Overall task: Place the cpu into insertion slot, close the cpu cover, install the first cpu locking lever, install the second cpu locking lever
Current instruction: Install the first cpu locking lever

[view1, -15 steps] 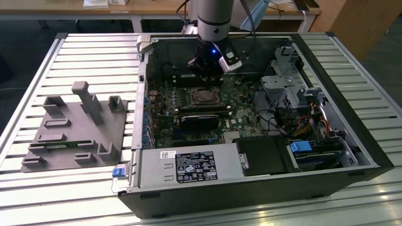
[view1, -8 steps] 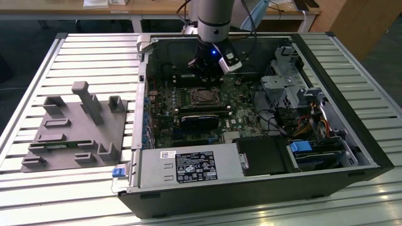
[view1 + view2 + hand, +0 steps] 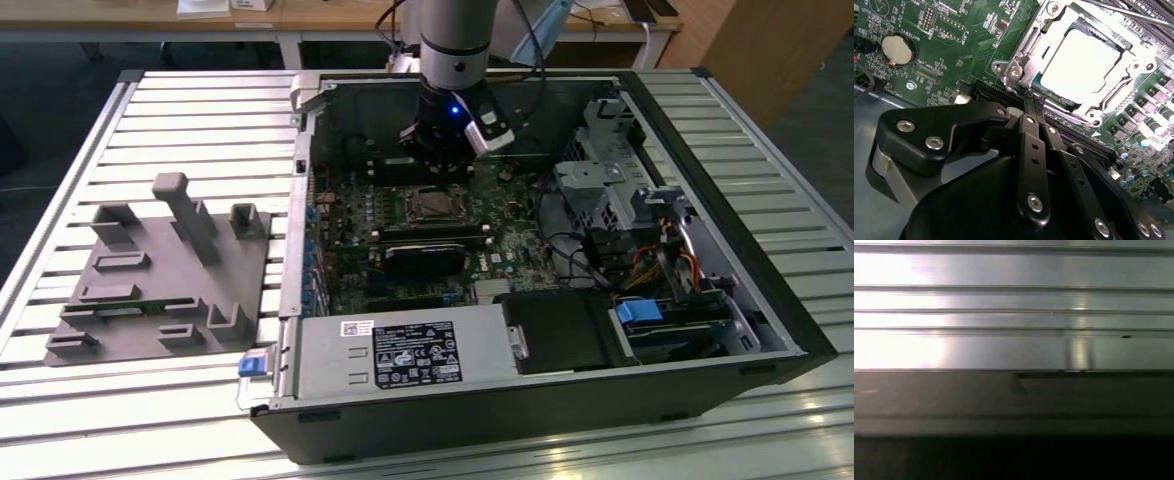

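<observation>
We see the claw [image 3: 1030,102] clenched, empty, fingertips together at the edge of the insertion slot [image 3: 1024,55], where the cpu [image 3: 1079,62] sits under the closed cpu cover [image 3: 1116,82].

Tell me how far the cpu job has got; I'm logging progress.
Done: the cpu sits in the insertion slot with the cpu cover down over it. In hand: the gripper, fingers together, is at the cover's edge. Whether the locking levers are latched is unclear.
</observation>
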Tool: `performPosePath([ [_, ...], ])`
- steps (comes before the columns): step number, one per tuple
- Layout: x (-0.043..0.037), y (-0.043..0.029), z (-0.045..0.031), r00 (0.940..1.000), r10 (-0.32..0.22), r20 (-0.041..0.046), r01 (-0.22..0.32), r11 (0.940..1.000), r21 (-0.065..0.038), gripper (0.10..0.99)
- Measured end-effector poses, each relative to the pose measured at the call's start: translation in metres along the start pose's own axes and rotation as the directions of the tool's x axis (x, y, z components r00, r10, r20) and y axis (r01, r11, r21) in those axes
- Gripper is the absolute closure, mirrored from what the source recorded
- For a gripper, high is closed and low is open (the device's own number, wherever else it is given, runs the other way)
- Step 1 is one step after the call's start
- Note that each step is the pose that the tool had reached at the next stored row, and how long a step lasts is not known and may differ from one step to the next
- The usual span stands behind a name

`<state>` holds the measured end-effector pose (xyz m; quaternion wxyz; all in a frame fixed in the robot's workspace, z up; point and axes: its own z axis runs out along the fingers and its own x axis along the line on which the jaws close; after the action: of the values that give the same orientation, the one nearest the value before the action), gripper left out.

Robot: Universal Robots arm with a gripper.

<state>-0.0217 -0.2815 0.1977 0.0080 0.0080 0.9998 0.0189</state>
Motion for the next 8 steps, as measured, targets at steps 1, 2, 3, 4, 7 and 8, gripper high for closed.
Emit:
performPosePath([
  [1,0.0000,0.0000,-0.0011,1.0000,0.000,-0.0002,0.000,1.0000,0.000,0.980],
  [2,0.0000,-0.0001,-0.0025,1.0000,0.000,-0.0007,0.000,1.0000,0.001,0.980],
  [3,0.0000,0.0000,-0.0037,1.0000,0.000,-0.0006,0.000,1.0000,0.000,0.980],
  [4,0.0000,0.0000,-0.0053,1.0000,0.000,-0.0006,0.000,1.0000,0.000,0.980],
  [7,-0.0001,0.0002,-0.0097,1.0000,0.000,-0.0007,0.000,1.0000,0.001,0.980],
  [8,-0.0001,0.0002,-0.0097,1.0000,0.000,-0.0006,0.000,1.0000,0.000,0.980],
])
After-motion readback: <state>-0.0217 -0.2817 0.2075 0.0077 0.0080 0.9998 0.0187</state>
